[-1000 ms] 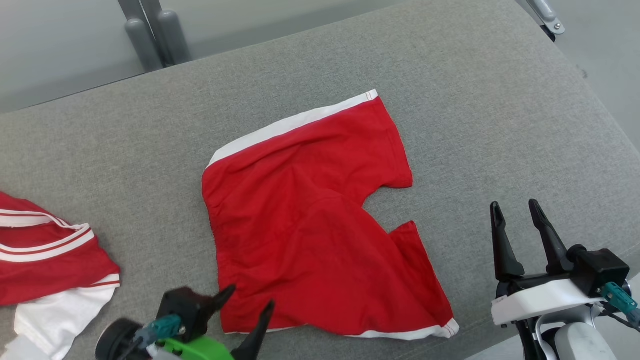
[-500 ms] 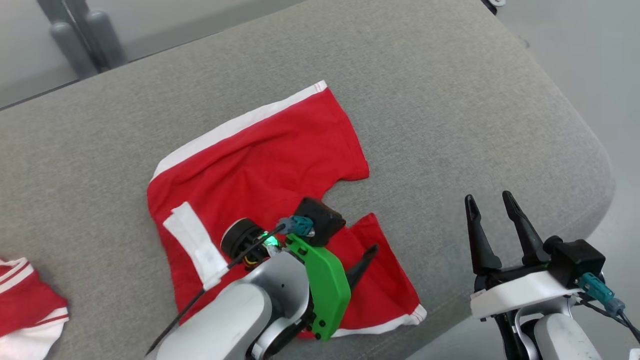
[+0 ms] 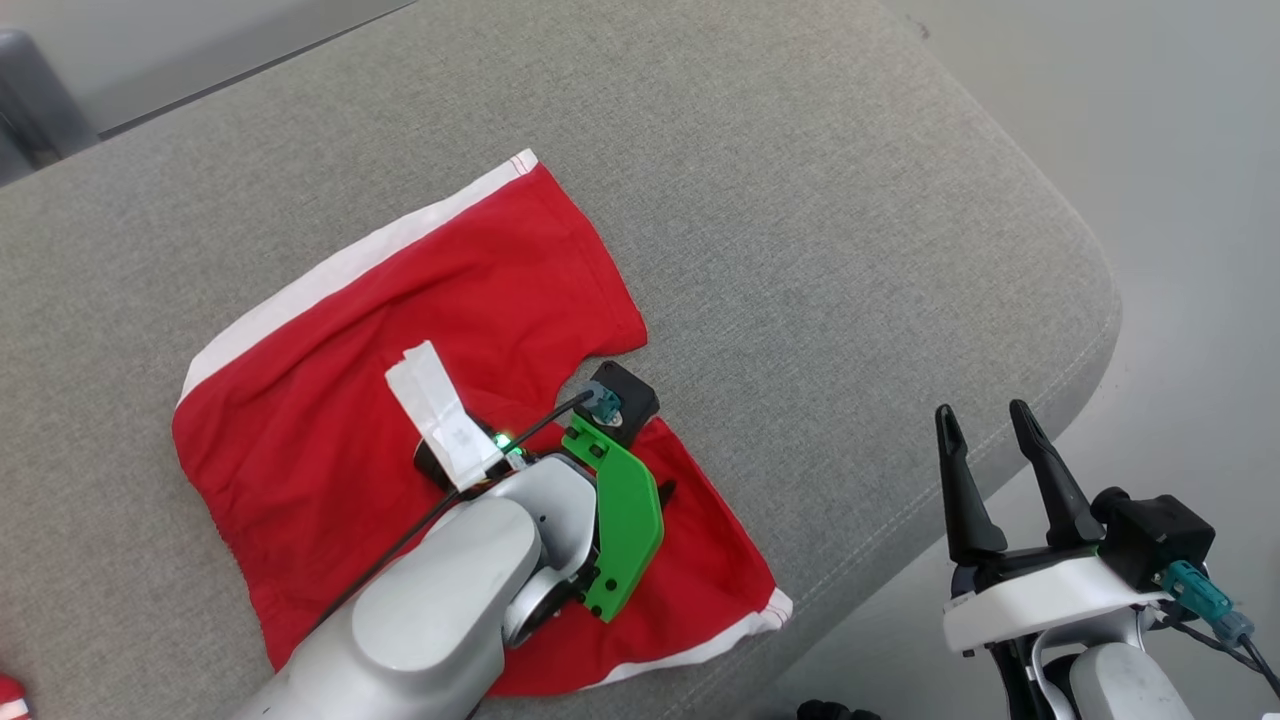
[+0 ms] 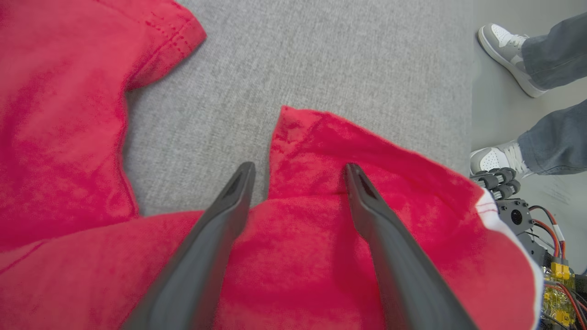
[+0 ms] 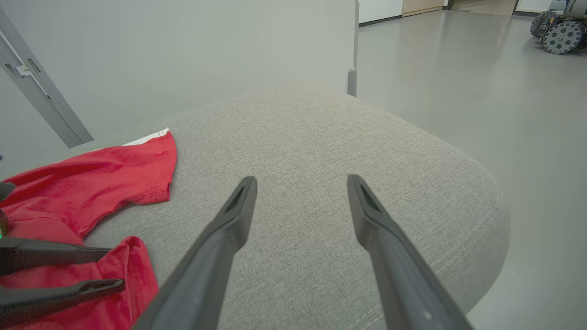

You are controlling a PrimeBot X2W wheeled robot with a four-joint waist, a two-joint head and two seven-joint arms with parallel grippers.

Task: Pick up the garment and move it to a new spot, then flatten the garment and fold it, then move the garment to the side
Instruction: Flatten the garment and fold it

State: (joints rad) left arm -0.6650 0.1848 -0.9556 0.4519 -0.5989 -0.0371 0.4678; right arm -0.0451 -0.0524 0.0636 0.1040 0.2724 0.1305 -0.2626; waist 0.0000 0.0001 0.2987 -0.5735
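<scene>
Leaning down over the red garment [image 3: 330, 400], left end effector [image 4: 299, 169] with fingers apart.

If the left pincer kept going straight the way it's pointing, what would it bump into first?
Probably the red shorts: the open left pincer aims at one leg's corner, with grey cushion just past it. Depth is hard to judge.

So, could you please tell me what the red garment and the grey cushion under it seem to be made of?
The red garment looks like soft, matte knit fabric, perhaps cotton jersey: it creases loosely and has stitched hems with white trim. The grey cushion looks like coarse woven upholstery, matte and heathered, with a visible weave.
</scene>
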